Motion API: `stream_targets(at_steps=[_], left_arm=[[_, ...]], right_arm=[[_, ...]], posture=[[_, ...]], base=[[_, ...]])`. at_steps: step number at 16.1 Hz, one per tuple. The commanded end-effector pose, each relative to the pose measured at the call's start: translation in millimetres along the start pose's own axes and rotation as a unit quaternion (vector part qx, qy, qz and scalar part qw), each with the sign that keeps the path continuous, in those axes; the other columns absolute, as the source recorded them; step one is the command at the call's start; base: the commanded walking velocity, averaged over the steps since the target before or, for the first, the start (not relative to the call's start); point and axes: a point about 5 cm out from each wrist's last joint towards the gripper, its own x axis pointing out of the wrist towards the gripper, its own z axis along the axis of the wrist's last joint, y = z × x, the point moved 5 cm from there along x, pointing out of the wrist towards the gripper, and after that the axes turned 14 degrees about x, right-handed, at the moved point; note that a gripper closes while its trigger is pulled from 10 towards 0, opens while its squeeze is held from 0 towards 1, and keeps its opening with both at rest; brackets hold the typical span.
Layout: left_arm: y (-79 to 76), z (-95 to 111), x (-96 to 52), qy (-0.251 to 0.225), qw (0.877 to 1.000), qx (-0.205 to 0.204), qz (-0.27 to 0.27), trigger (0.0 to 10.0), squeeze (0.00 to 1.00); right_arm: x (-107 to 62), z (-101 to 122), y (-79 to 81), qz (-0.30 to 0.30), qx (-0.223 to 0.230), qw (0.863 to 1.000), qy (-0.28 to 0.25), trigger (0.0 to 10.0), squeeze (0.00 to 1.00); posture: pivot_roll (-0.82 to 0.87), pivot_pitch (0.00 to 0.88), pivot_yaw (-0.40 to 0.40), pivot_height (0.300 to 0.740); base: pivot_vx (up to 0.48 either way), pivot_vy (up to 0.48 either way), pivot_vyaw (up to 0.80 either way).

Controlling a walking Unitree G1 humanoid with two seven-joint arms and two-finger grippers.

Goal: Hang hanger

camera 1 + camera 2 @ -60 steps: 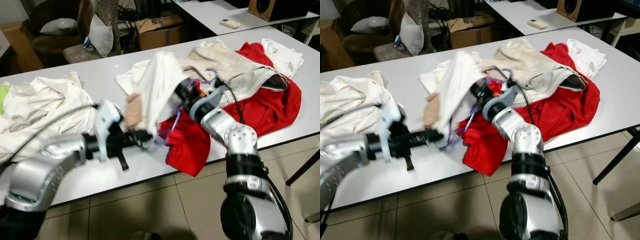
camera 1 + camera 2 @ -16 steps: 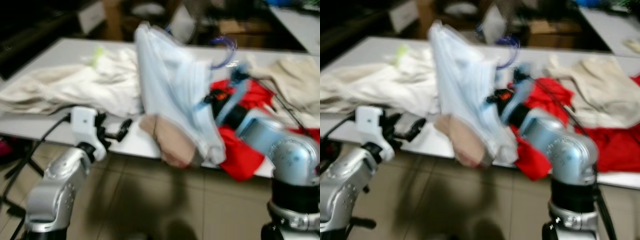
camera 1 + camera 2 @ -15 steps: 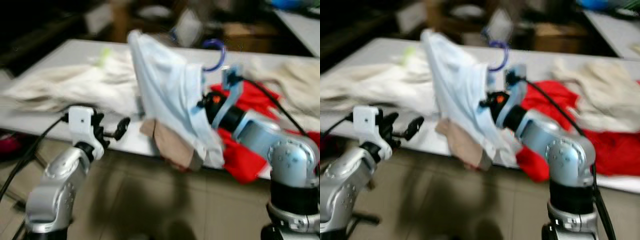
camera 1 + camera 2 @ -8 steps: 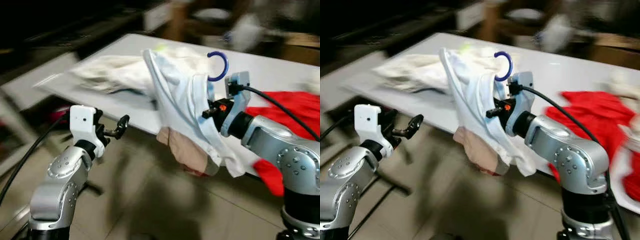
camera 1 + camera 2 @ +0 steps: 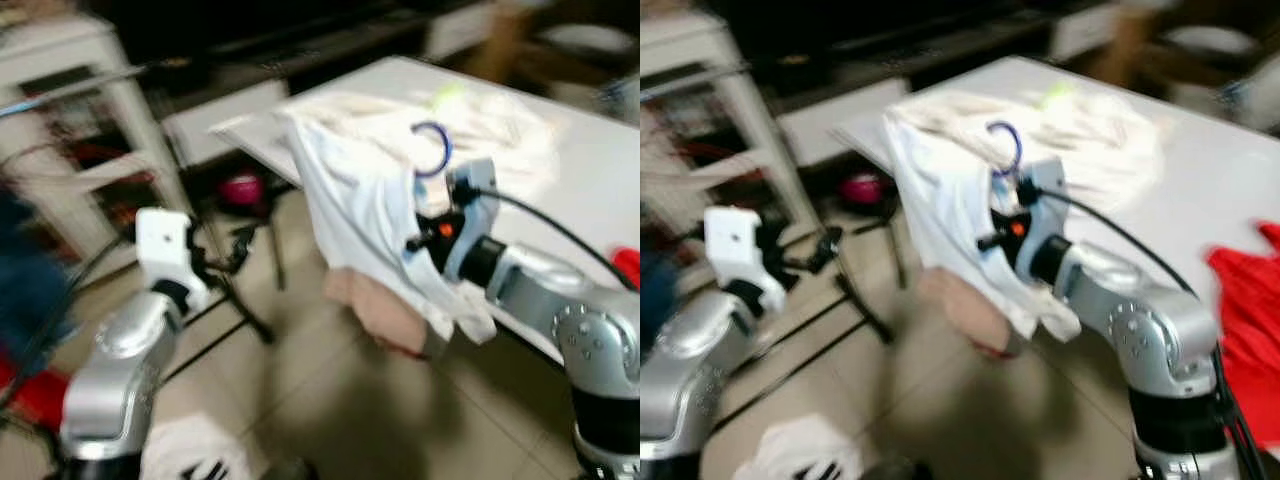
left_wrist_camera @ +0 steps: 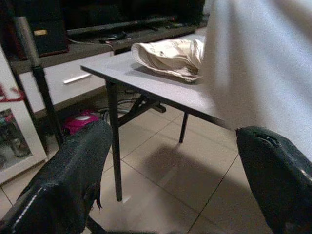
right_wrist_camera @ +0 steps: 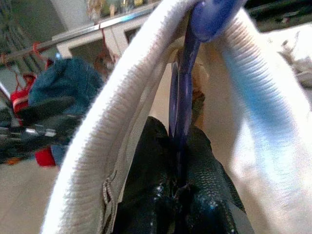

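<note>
Gripping the blue hanger [image 7: 183, 92] by its neck, the right claw [image 7: 178, 192] is pinching it between both black fingers, as the right wrist view is showing, with the white collar of the shirt [image 5: 365, 205] wrapping around the neck just above the pads. The hanger is standing upright out of the claw: its long axis is running up from the fingers, and its round hook [image 5: 432, 148] is sitting directly above the claw, clear of the fabric. The shirt is draping downward from the hanger to the left of the right claw, and a tan piece of cloth [image 5: 385, 312] is hanging below its hem above the tiled floor. The table [image 5: 1220, 190] with a heap of pale clothes [image 5: 1090, 125] is lying behind and to the right of the held garment, and a red garment [image 5: 1252, 330] is showing at the far right edge. The left claw [image 6: 161, 175] is spread wide and carrying nothing; it is raised in front of the body on the left, well apart from the hanger, so the right arm is the one placed to do the hanging. A white shelf unit [image 5: 75, 110] with a bar [image 5: 70, 85] across its front is standing to the left and beyond the left arm; judging from this, the hook is needing to travel leftward and up to clear such a bar, open side first, though motion blur is making the bar itself hard to confirm as the target.
</note>
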Motion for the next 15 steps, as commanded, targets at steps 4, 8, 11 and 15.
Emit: stream_targets(at_steps=[4, 8, 11, 15], left_arm=[[-23.2, 1, 4.8, -0.010, 0.999, 0.006, -0.036, 10.0, 0.61], [-37.2, -8, 6.4, 0.005, 0.998, 0.019, -0.056, 10.0, 0.61], [-36.2, -12, 7.1, 0.009, 0.998, 0.024, -0.052, 10.0, 0.60], [-29.5, -18, 8.2, 0.025, 0.999, 0.014, -0.032, 10.0, 0.60]], right_arm=[[12.8, -31, -26.5, -0.063, -0.016, 0.998, -0.004, 10.0, 0.00], [23.3, -42, -49.2, -0.126, -0.049, 0.991, -0.004, 10.0, 0.00], [33.8, -39, -43.5, -0.105, -0.065, 0.992, -0.011, 10.0, 0.00], [39.1, -39, -26.0, -0.052, -0.068, 0.996, -0.012, 10.0, 0.00]], posture=[[-0.01, 0.000, 0.077, 0.740], [-0.01, 0.000, 0.084, 0.740], [-0.01, 0.000, 0.078, 0.740], [-0.01, 0.000, 0.074, 0.740]], base=[[0.000, -0.100, 0.80], [0.000, -0.480, 0.80], [0.000, -0.320, 0.53], [0.000, 0.312, 0.00]])
